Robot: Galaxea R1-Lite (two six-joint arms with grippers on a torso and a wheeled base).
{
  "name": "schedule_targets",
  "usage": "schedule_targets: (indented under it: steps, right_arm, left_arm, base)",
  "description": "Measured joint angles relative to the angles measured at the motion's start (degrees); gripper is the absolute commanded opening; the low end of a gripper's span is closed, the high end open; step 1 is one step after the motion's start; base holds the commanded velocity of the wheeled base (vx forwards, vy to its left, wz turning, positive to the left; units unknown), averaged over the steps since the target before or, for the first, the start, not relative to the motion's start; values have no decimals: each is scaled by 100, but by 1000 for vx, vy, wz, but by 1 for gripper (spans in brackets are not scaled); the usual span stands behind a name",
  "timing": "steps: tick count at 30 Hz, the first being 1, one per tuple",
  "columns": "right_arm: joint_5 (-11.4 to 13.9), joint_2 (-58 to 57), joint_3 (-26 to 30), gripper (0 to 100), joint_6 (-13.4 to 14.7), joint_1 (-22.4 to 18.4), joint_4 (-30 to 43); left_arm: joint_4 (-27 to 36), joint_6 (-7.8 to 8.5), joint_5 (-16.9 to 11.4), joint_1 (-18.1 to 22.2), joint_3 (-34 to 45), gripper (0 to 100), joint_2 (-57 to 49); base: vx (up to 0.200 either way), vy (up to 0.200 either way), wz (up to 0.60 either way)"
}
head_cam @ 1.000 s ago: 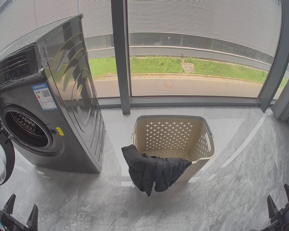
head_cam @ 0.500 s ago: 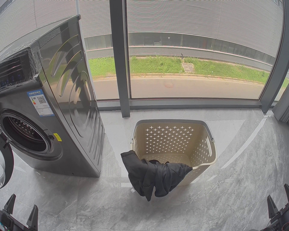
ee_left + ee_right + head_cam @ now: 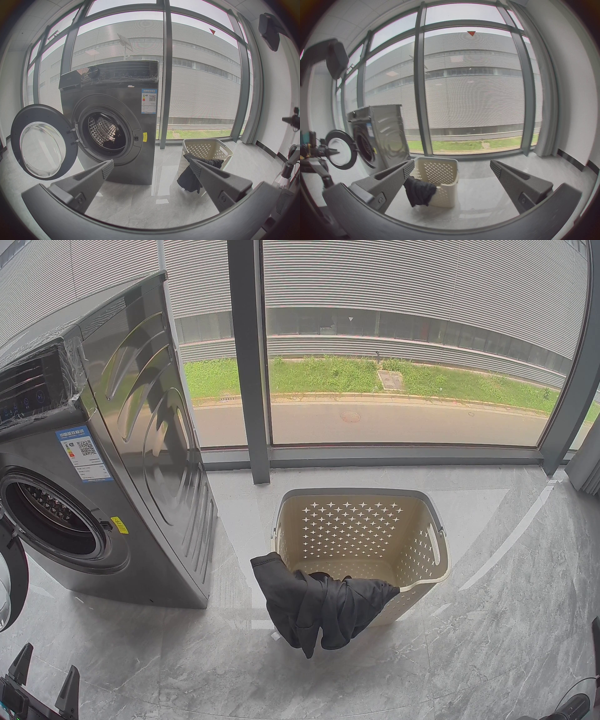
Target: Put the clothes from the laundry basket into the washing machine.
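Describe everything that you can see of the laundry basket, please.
The laundry basket is a cream, plastic-looking tub with a rounded rectangular rim, walls pierced with star-shaped holes and a slot handle in one side wall. It stands upright on the grey marble-like floor near the window, apart from the washing machine. A dark garment hangs over its near rim, partly inside, partly down the outside. Nothing else touches it.

Bare floor point(image 3: 240, 540) between laundry basket point(image 3: 440, 540) and washing machine point(image 3: 150, 446); drum mouth point(image 3: 53, 518) unblocked, door point(image 3: 43, 142) wide aside.
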Motion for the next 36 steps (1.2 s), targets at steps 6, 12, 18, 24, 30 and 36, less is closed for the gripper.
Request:
schedule_targets:
  steps: [6, 12, 18, 24, 30, 36]
  right_arm:
    - [443, 1204, -885, 100, 91, 506, 33]
    - [677, 2771, -1151, 100, 200, 1146, -522]
    - [725, 4454, -1276, 100, 307, 1668, -1376]
    - [629, 6167, -1457, 100, 358, 2083, -2107]
    - [410, 7824, -1682, 100, 391, 2431, -2599]
    - [284, 9180, -2121, 100, 411, 2619, -2825]
  left_arm:
    - [0, 0, 2, 0, 0, 100, 0]
    - [0, 0, 2, 2, 0, 100, 0]
    - [0, 2, 2, 2, 0, 100, 0]
    - [0, 4, 6, 2, 0, 100, 0]
    - [0, 4, 5, 2, 0, 100, 0]
    - [0, 13, 5, 2, 0, 100, 0]
  base:
    - [0, 0, 0]
    - [0, 0, 0]
    - [0, 0, 0]
    - [0, 0, 0]
    - [0, 0, 0]
    - [0, 0, 0]
